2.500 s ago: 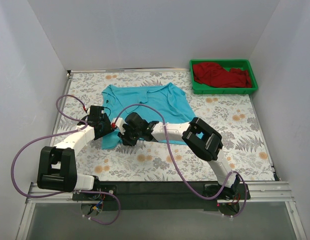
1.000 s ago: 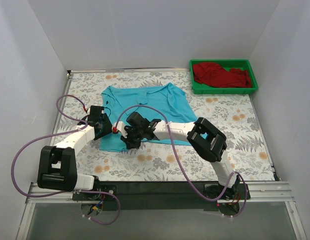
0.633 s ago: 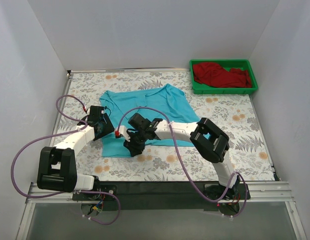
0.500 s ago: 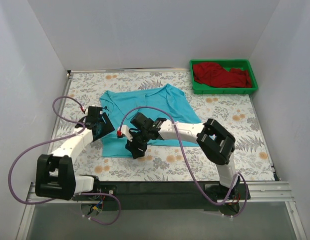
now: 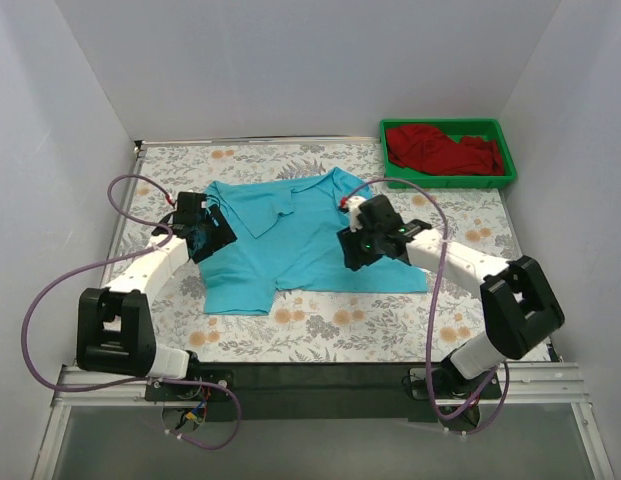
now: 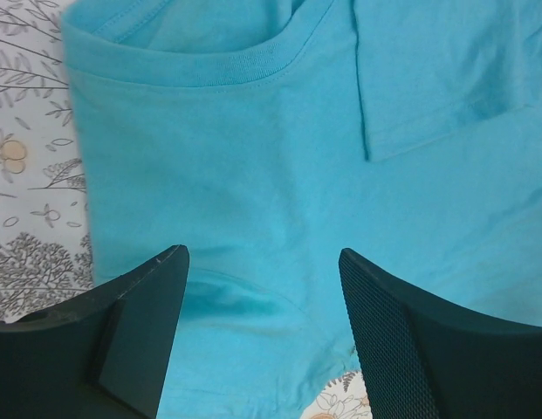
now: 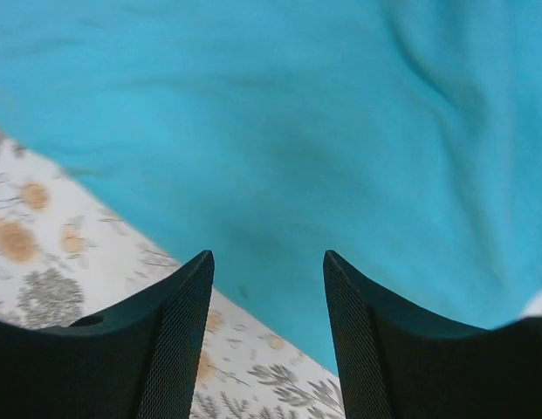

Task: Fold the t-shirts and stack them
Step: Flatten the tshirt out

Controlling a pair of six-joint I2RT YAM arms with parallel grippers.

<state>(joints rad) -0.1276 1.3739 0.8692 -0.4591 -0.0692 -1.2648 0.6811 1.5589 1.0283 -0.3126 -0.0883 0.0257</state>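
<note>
Left gripper (image 6: 260,266), jaws spread and empty, hangs over the turquoise-blue t-shirt (image 5: 290,240) just below its ribbed collar (image 6: 209,68). Right gripper (image 7: 266,262), likewise spread and holding nothing, hangs over the shirt's right part, where an edge of the cloth meets the floral tablecloth (image 5: 470,240). The shirt lies spread and mostly flat at mid-table, a hemmed fold (image 6: 436,78) lying on its body, while the dark red t-shirt (image 5: 440,150) lies crumpled in the green tray (image 5: 450,183) at the far right corner, well apart.
</note>
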